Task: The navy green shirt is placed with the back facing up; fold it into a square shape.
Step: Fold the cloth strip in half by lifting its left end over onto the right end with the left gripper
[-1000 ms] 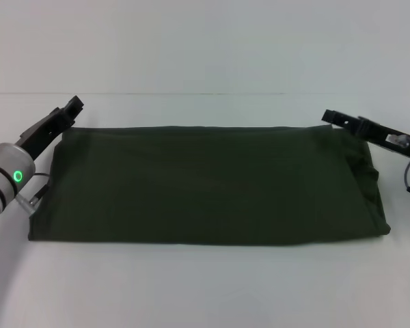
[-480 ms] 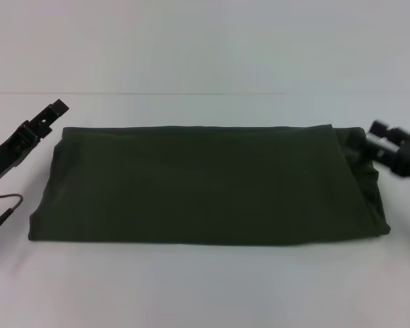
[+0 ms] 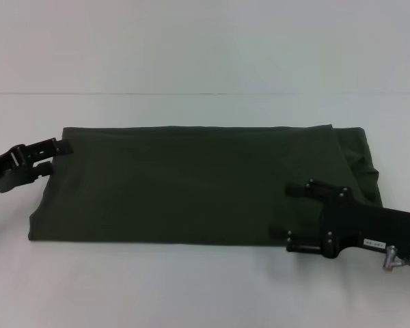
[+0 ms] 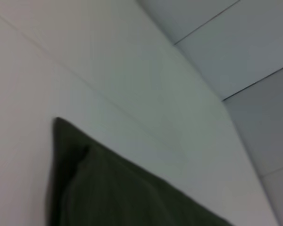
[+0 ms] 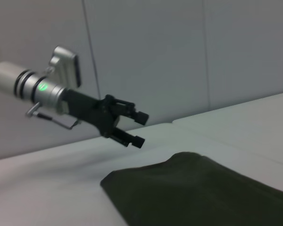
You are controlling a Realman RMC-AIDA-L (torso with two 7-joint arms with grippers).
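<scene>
The navy green shirt (image 3: 198, 181) lies on the white table as a long flat rectangle, plain side up, with some bunched folds at its right end. My left gripper (image 3: 63, 157) is open at the shirt's left edge, one finger over the cloth's border and nothing between the fingers. The right wrist view also shows the left gripper (image 5: 136, 128) open, just above the shirt's corner (image 5: 198, 193). My right gripper (image 3: 287, 213) is open above the shirt's near right part, pointing left. Only a shirt corner (image 4: 108, 188) shows in the left wrist view.
The white table (image 3: 205, 294) runs around the shirt on all sides, and a pale wall (image 3: 205, 41) stands behind it. Grey wall panels (image 5: 179, 56) rise behind the left arm.
My left gripper has moved from the shirt's far left corner to its left edge. My right gripper has swung from the far right corner to above the near right part.
</scene>
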